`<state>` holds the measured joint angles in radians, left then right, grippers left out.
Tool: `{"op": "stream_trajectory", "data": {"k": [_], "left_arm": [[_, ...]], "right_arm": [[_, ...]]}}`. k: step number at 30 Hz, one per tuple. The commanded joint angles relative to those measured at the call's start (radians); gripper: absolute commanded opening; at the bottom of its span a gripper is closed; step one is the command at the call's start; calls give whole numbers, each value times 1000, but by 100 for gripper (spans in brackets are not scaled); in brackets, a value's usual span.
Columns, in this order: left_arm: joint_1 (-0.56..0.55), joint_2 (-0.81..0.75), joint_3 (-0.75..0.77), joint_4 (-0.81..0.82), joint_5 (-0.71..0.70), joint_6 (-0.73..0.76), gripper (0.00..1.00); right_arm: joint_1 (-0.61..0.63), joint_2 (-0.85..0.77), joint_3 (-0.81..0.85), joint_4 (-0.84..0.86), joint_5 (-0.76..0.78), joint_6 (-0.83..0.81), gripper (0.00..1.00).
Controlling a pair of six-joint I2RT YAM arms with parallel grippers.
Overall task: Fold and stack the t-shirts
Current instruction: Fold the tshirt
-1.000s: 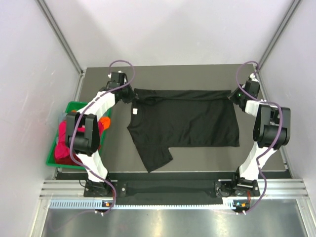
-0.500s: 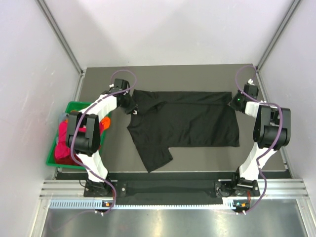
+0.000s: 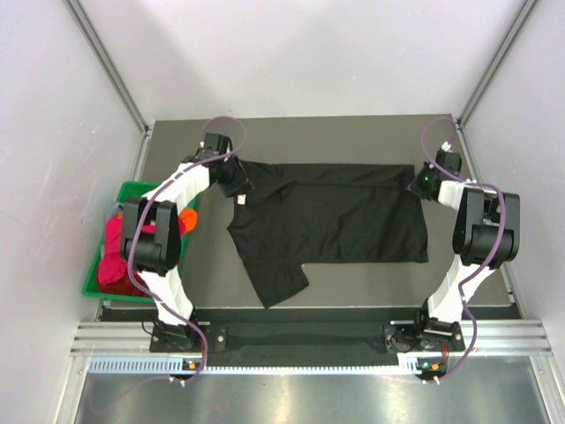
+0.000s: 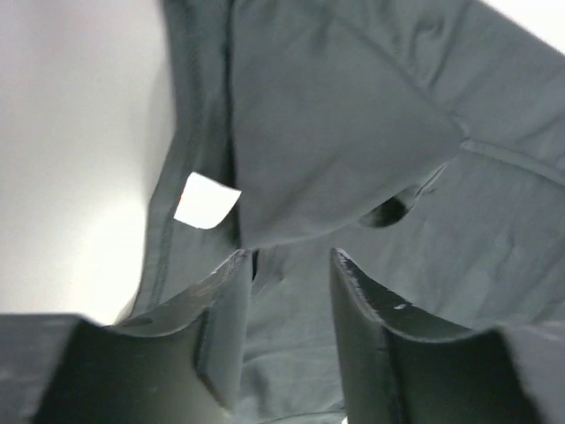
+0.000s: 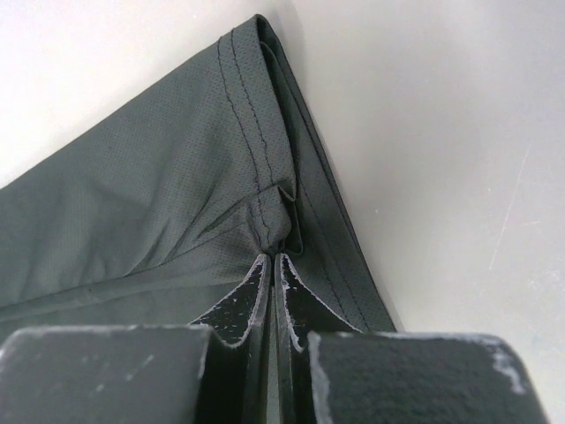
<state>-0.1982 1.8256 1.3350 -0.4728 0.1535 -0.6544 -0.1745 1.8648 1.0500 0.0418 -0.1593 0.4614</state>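
One black t-shirt lies spread on the dark counter, neck to the left and hem to the right. Its near sleeve reaches toward the arm bases. To the left, a green bin holds bunched red and magenta t-shirts, with an orange t-shirt at its far end.

The cloth looks thin, light and limp. It will probably sag and crease wherever it is not supported, and drag across the counter rather than slide as a sheet. The stitched edges, meaning hem corners, shoulder seams and collar, look like the firmest places to pinch. Gripping two corners at once should keep a fold line straight.

At the far edge, the left gripper hangs over the collar with its jaws spread and nothing caught between them. The white neck label sits just beyond its left finger, beside a turned-over flap. The right gripper has its jaws pressed together on the far hem corner, where the cloth puckers.

Black on dark hides most creases from above. I cannot count the garments in the bin, or tell how many layers the right jaws hold.
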Motion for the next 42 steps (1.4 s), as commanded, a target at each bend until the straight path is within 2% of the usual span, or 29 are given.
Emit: {"op": "stream_trajectory", "data": {"k": [1,5,13,20,23,24,27,42], "left_arm": [[0,55,82,24,40,39,45],[0,107,131,-20,20,24,44],[0,155,115,-6,12,-2,46],[0,185,92,33,34,-19,44],[0,189,89,46,40,-22,32],[0,190,89,48,44,-25,18],[0,181,95,43,55,-39,0],[-1,29,102,-49,30,-86,0]], "right_arm": [[-11,-47,59,-22,-5,-35,0],[-10,-41,65,-37,-8,-38,0],[-10,-35,76,-36,-11,-43,0],[-11,-27,74,-36,-14,-38,0],[-11,-26,74,-36,-13,-38,0],[-11,-26,76,-36,-13,-40,0],[-11,-27,79,-39,-13,-41,0],[-11,-56,122,-88,-2,-49,0]]}}
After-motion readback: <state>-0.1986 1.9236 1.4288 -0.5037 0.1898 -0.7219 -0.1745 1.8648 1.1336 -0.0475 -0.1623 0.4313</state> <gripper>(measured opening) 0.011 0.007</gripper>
